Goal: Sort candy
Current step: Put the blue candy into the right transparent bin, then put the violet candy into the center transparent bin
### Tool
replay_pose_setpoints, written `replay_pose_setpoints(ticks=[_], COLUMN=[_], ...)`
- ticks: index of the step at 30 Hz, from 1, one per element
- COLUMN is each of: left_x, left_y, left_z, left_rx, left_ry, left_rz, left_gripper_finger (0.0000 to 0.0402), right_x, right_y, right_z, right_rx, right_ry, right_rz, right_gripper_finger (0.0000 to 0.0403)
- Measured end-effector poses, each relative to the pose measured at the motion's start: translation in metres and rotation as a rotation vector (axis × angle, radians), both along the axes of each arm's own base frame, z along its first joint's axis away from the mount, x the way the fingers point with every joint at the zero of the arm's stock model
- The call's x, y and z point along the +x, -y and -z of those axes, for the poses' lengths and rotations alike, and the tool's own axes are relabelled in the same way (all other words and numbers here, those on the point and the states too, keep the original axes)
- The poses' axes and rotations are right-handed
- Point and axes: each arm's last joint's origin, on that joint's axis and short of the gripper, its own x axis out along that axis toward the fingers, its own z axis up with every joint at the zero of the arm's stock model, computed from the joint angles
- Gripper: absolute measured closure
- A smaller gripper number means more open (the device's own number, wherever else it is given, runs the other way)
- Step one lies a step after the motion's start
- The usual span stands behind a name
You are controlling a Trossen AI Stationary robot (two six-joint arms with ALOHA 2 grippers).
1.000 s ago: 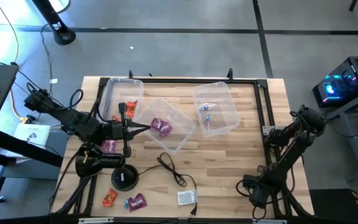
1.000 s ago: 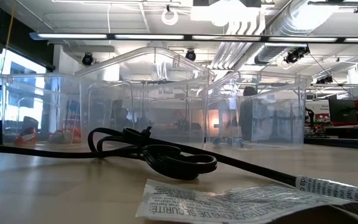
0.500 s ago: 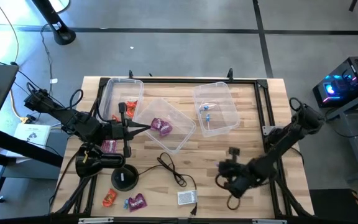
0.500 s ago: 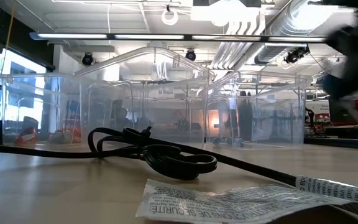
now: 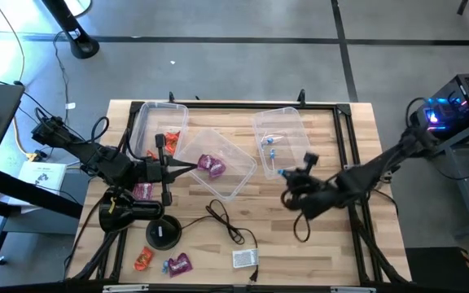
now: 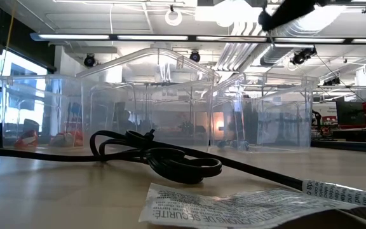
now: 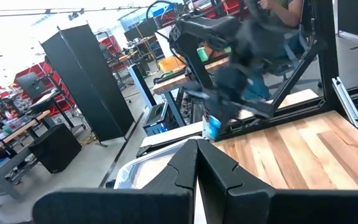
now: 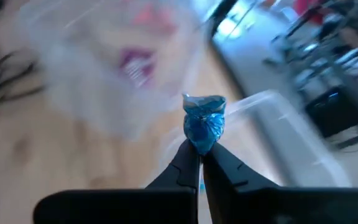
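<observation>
The right end effector (image 5: 286, 177) has swung from the table's near right corner toward the middle. It has pinched a light blue candy (image 8: 204, 124).

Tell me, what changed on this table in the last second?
The right arm swung from the table's near right corner up toward the middle, its right gripper now beside the right-hand bin, jaws shut on a light blue candy. The left gripper stayed shut near the left bins; the bins, black cable and loose candies did not move.

Glossy blue-wrapped candy (image 8: 204, 122), clear plastic bins (image 5: 283, 140), wood table (image 5: 300, 252)
</observation>
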Motion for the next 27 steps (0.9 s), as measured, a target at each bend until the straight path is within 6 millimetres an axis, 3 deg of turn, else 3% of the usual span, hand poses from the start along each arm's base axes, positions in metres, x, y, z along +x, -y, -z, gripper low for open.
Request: replay_pose_setpoints(ticks=[5,12,19,27], left_x=[0.001,0.004,0.005,0.006], left_y=[-0.003,-0.01,-0.015,-0.015], left_z=[0.0,0.003,0.006,0.005], left_rx=[0.002,-0.011,-0.024,-0.028], left_ry=[-0.003,-0.029,-0.044,-0.036], left_rz=[-0.015,-0.052,-0.08,-0.081], left_gripper_finger=[0.0401,0.0401,0.0402,0.0401], right_x=[0.001,0.018,0.036,0.038], right_y=[0.034,0.087,0.132,0.147], right_z=[-0.021,-0.015,-0.01,-0.009], right_rx=[-0.05,-0.003,0.101,0.068], right_ry=[0.082,0.033,0.018,-0.012], right_rz=[0.108,0.274,0.253,0.244], right_gripper_finger=[0.0402,0.0381,0.0301,0.022])
